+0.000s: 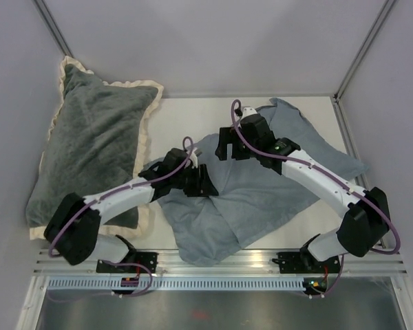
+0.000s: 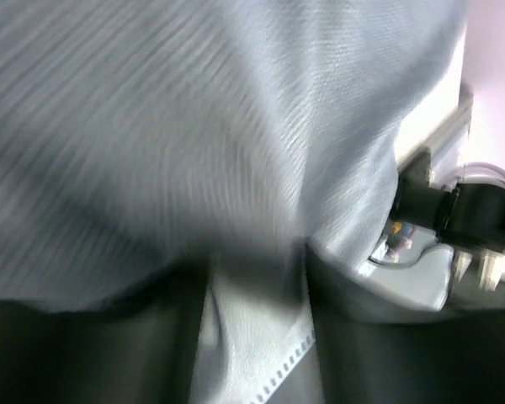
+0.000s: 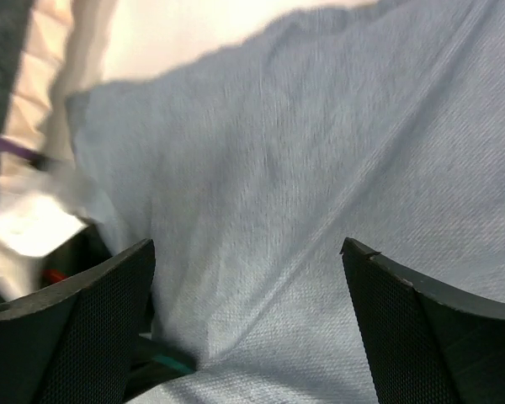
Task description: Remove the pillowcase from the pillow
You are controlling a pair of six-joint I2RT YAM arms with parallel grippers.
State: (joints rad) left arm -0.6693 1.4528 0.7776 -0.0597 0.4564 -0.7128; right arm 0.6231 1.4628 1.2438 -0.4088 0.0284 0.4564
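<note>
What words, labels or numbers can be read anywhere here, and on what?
No text can be read in any view.
The pillowcase is plain grey-blue cloth, no label showing.
The dark grey pillow shows no tag.
The black fitting in the left wrist view is too blurred to tell.

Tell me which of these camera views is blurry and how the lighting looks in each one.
Left wrist view: heavily blurred, with the weave of the pillowcase smeared into streaks. Right wrist view: noticeably sharper, the cloth weave and creases readable, the bare table at the top bright and nearly washed out. Top external view: sharp and evenly lit, no glare, only soft shadows under the arms.
</note>
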